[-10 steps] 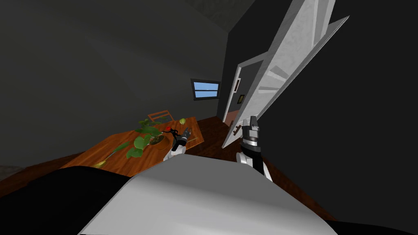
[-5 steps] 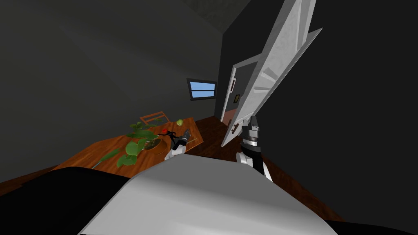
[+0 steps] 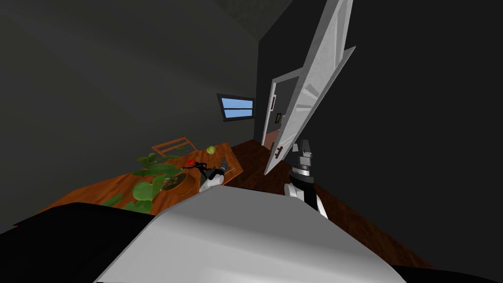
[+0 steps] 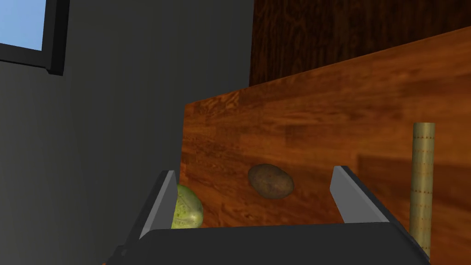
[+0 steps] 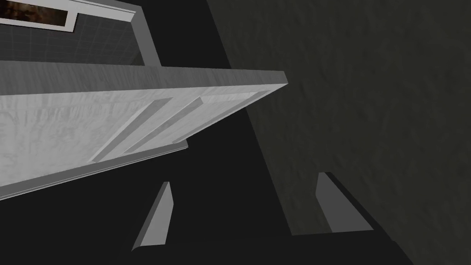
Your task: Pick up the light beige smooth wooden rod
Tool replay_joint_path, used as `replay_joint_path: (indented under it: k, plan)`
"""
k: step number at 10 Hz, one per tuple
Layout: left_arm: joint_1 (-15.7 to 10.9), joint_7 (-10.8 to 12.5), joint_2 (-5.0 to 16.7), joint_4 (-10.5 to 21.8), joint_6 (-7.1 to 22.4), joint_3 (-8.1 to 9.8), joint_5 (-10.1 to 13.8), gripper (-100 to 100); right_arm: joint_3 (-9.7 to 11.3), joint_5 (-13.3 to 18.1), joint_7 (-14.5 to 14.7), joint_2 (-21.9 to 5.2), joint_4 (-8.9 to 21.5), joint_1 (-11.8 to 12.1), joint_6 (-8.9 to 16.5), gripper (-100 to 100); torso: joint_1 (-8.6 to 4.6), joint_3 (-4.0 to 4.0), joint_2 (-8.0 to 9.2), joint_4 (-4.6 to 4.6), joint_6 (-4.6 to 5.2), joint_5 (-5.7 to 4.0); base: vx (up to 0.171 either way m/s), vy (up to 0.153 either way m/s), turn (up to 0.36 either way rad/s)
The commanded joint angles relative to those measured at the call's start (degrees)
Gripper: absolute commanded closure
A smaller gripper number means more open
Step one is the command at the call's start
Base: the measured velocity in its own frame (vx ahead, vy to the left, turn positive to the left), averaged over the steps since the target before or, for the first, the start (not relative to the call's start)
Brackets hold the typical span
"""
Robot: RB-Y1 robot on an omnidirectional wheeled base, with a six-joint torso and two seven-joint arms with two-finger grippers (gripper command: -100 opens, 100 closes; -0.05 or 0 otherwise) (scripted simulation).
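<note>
Own turn; rod (image 4: 423, 175) beside left claw (image 4: 253, 171).

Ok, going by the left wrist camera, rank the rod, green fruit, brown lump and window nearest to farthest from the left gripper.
1. The rod, beside one finger of the left gripper.
2. The brown lump, on the table, between the fingers.
3. The green fruit, behind the other finger.
4. The window, on the far wall.
</note>
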Motion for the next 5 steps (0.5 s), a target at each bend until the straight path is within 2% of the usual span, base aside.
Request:
replay_joint_path:
  k: [1,2,3,4,5]
  plan:
    - [-0.2,0.5,0.2,1.9,1.1,0.21,0.8,-100,0.0,0.0,0.0,0.0,0.0,0.0,0.0,0,0.0,0.0,0.0,0.0,0.0,0.0,-0.005,0.044,-0.128]
    - [-1.4,1.4,0.6,3.4,2.5,0.6,2.3,-100,0.0,0.0,0.0,0.0,0.0,0.0,0.0,0,-0.01,-0.01,-0.01,-0.01,-0.06,0.0,-0.01,0.05,-0.267]
    - [-1.4,1.4,0.6,5.4,2.5,0.6,2.3,-100,0.0,0.0,0.0,0.0,0.0,0.0,0.0,0,0.02,-0.01,-0.01,0.0,0.0,0.0,-0.01,0.056,-0.119]
    - [-2.7,2.3,1.0,6.8,3.9,0.99,3.9,-100,0.0,0.0,0.0,0.0,0.0,0.0,0.0,0,0.03,-0.01,-0.01,-0.01,-0.06,0.01,-0.013,0.054,-0.202]
    - [-2.7,2.3,1.0,8.3,3.9,0.99,3.9,-100,0.0,0.0,0.0,0.0,0.0,0.0,0.0,0,0.04,0.0,0.0,0.0,-0.02,0.01,-0.014,0.044,-0.119]
